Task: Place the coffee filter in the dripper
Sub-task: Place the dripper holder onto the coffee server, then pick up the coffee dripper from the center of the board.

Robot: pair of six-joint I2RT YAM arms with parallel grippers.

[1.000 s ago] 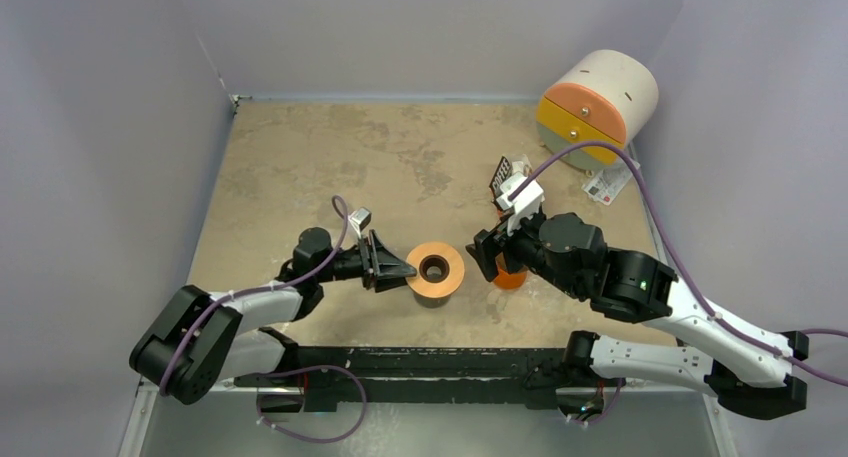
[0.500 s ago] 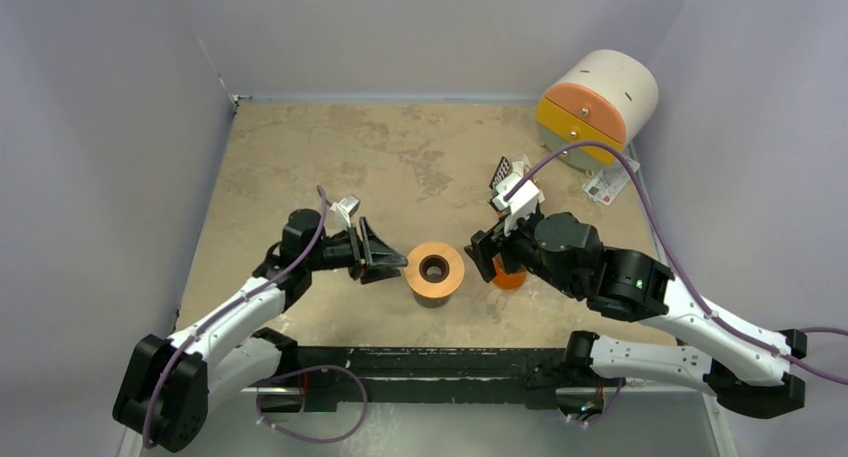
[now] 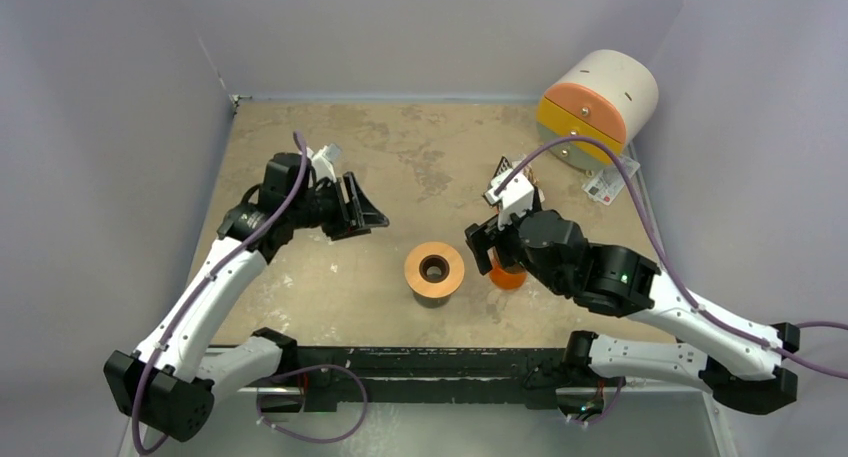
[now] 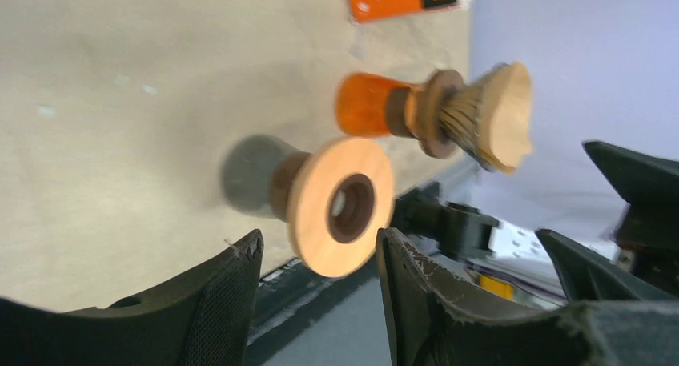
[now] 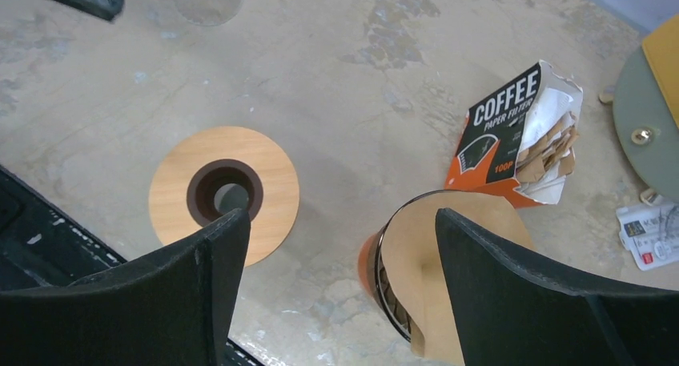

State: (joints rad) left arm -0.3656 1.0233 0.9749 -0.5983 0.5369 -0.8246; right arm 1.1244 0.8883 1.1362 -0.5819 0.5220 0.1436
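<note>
Seemingly the brown paper coffee filter [image 5: 412, 262] already sits in the orange dripper [image 5: 367, 270]; the right gripper [image 5: 340, 214], jaws apart, should rise straight, not snagging it; the left gripper [image 4: 319, 238] gapes empty.

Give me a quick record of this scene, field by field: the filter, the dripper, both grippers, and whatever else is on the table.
coffee filter: brown paper, sitting inside the dripper
dripper: orange, upright, right of the wooden ring stand
left gripper: open, empty, off to the stand's left
right gripper: open, empty, above the dripper
filter box: torn open, behind the dripper
drawer cabinet: cream, with orange, yellow and green drawers, far right corner
</note>
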